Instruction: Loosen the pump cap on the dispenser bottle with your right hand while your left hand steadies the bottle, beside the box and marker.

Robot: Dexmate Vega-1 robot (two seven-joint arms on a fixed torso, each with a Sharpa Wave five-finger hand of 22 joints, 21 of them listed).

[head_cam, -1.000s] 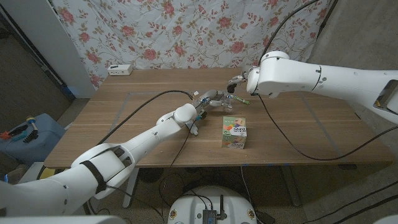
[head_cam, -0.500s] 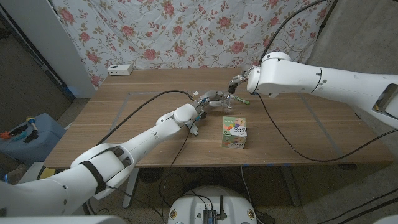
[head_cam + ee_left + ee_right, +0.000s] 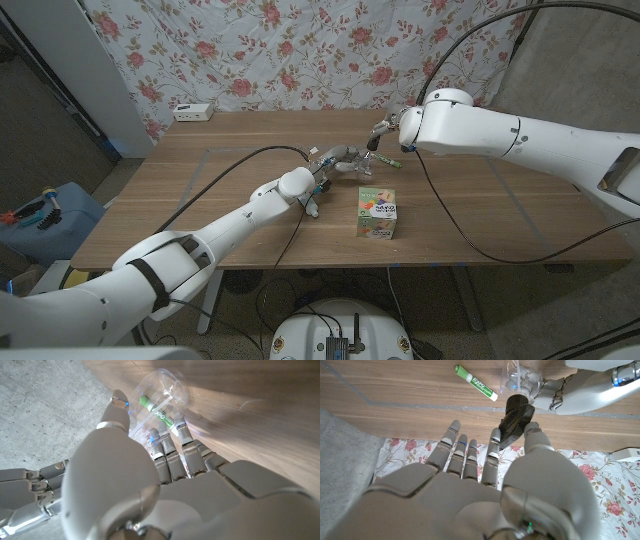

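Currently the right robot hand is at the black pump cap: thumb on one side of it, fingers reaching up on the other, so it looks pinched, though full contact is hard to confirm. From the head camera the same right robot hand sits over the bottle top, toward the far middle of the table. The left robot hand is wrapped round the clear dispenser bottle, fingers curled along its wall (grip looks firm, thumb side too). The bottle seems to stand roughly upright under the cap; exact tilt not readable.

Just beyond it lies the green marker, flat on the table, near the bottle but whether touching can't be told. A colourful box stands nearer the front edge, apart from both hands. A white power strip sits at the far left corner.

Step judged: cap-loosening under way or just starting. Risks:
- thumb-and-finger pinch slipping on the smooth cap, so the hand turns and the cap doesn't
- bottle spinning inside the left grip if the hold is too light, or the thin clear wall buckling if too tight
- a sideways tug tipping the bottle onto the marker and rolling it off.
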